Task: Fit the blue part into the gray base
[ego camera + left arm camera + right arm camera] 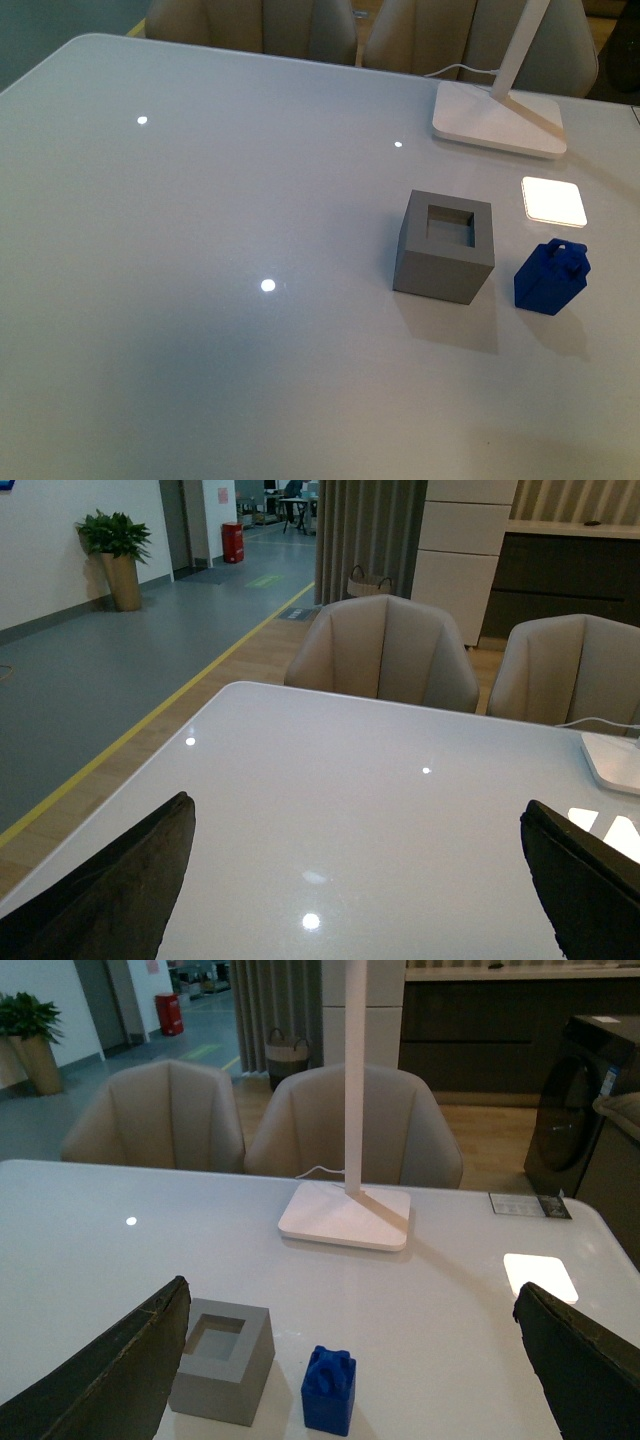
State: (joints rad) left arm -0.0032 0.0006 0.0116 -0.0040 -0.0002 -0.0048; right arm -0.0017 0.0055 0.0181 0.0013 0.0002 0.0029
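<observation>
Over table (200, 350), left tool (356, 802), right tool (351, 1286) gaping

The white lamp (480, 118) is cut off by the top edge (its head is not seen). The left gripper (356, 802) and right gripper (350, 1285) are cut short by picture edges.

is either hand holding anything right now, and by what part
Nothing is held. Both the left hand and the right hand are open and empty; the blue part stands free on the table beside the gray base.
</observation>
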